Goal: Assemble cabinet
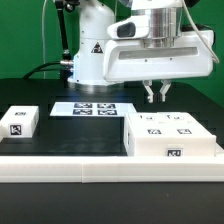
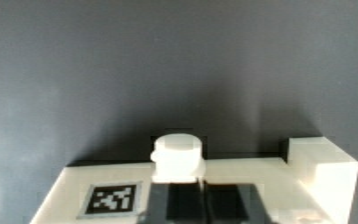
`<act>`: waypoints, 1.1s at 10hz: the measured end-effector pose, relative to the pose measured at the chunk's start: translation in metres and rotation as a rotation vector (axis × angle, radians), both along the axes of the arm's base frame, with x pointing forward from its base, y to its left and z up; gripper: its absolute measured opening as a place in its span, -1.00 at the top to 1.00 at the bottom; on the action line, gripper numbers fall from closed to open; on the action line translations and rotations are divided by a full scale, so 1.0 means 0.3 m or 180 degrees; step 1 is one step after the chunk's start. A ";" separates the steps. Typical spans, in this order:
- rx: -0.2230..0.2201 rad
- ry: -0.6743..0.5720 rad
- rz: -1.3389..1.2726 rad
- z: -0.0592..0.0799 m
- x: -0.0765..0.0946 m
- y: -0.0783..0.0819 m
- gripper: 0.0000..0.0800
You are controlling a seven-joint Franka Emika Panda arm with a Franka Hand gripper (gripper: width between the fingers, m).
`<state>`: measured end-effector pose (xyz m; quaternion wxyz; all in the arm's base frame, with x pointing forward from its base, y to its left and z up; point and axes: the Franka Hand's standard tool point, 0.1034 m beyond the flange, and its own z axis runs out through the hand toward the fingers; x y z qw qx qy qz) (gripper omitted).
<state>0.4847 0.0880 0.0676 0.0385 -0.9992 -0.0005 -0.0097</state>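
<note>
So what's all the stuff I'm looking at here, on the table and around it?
cabinet: one, white box with black-and-white tags, exterior view's right.
small block: one, white with tags, exterior view's left.
marker board: one, flat white with four tags, in front of the robot's base.
long rail: one, white, along the table's near edge.
table: one, black, under everything.
robot arm: one, white with a triangle sticker, at the back.
gripper: one, fingers shut and empty, above the cabinet's far edge.
</note>
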 end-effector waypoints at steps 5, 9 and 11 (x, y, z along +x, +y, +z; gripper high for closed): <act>0.0009 -0.0060 -0.0016 -0.071 -0.005 -0.004 -0.46; 0.0018 -0.0077 -0.0026 -0.128 -0.007 -0.002 -0.95; 0.0018 -0.0073 -0.0026 -0.130 -0.008 -0.002 -0.99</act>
